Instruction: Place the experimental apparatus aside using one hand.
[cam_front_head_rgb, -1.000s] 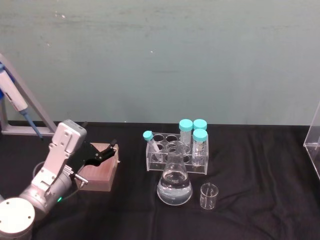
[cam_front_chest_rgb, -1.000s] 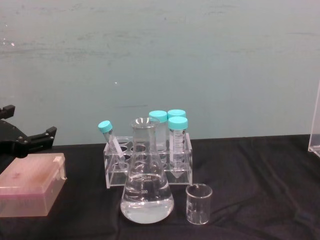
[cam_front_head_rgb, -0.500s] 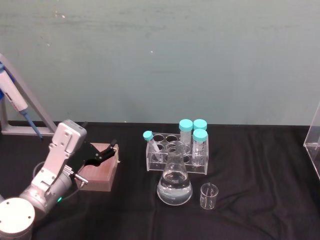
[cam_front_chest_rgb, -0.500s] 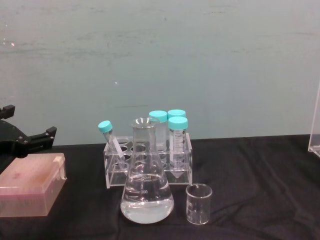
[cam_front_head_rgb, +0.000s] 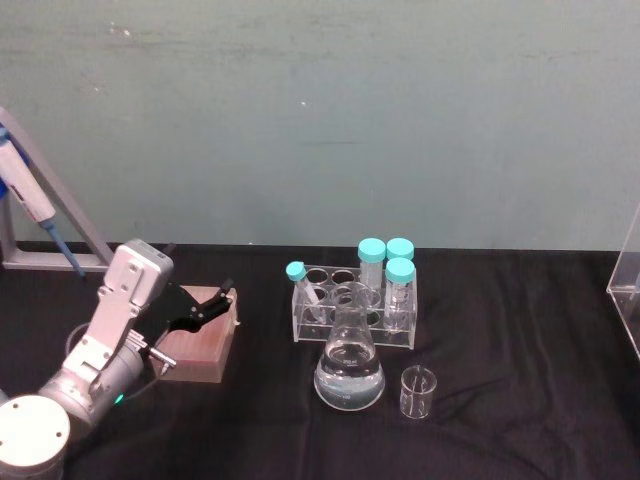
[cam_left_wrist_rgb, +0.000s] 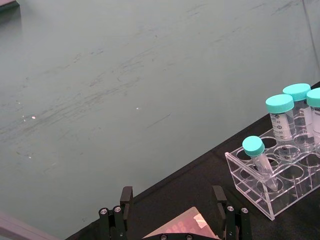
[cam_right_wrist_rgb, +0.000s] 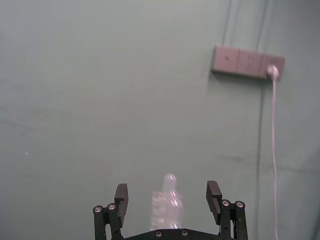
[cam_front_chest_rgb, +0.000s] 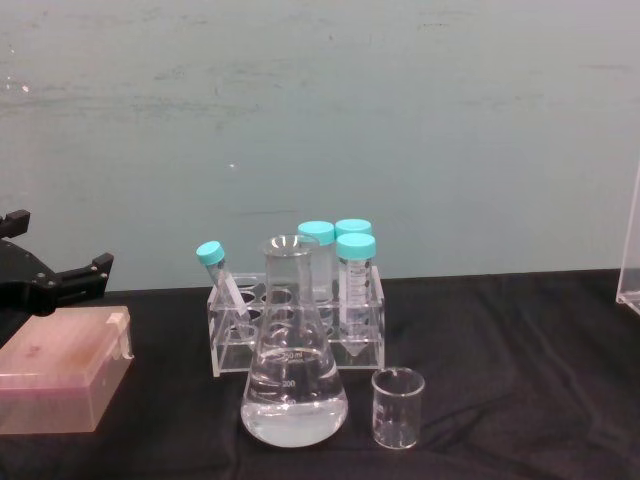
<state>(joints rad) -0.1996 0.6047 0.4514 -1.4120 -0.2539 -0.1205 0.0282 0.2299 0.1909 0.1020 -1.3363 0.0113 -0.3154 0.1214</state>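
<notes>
Teal wall (cam_front_head_rgb: 320, 110) behind, black-draped bench (cam_front_head_rgb: 520, 420) in front.

- Conical flask (cam_front_head_rgb: 349, 370): upright near the middle of the bench, toward the near edge, clear liquid filling its lower part. Nothing grips it.
- Beaker (cam_front_head_rgb: 417, 392): small, upright, just beside the flask on the side of the right edge; apart from it.
- Rack (cam_front_head_rgb: 352, 305): clear acrylic, right behind the flask toward the far edge. Carries four teal-capped tubes (cam_front_head_rgb: 372, 265): three upright at its right end, a thinner one leaning at its left end.
- Box (cam_front_head_rgb: 200, 335): pinkish, flat, toward the left edge, well apart from the rack.
- Left hand (cam_front_head_rgb: 222, 298): on a silver arm, over the far part of the box, released, fingers spread with nothing between them. In the chest view it sits above the box; contact cannot be told. Well apart from all the glassware.
- Right hand (cam_right_wrist_rgb: 169, 197): fingers spread wide, facing the wall, where a socket strip (cam_right_wrist_rgb: 247, 62) hangs. A pale shape (cam_right_wrist_rgb: 167, 205) shows between the fingers, too blurred to name.
- Pipette (cam_front_head_rgb: 25, 195): leaning on a stand past the left edge.
- Clear case (cam_front_head_rgb: 625, 290): at the right edge.
</notes>
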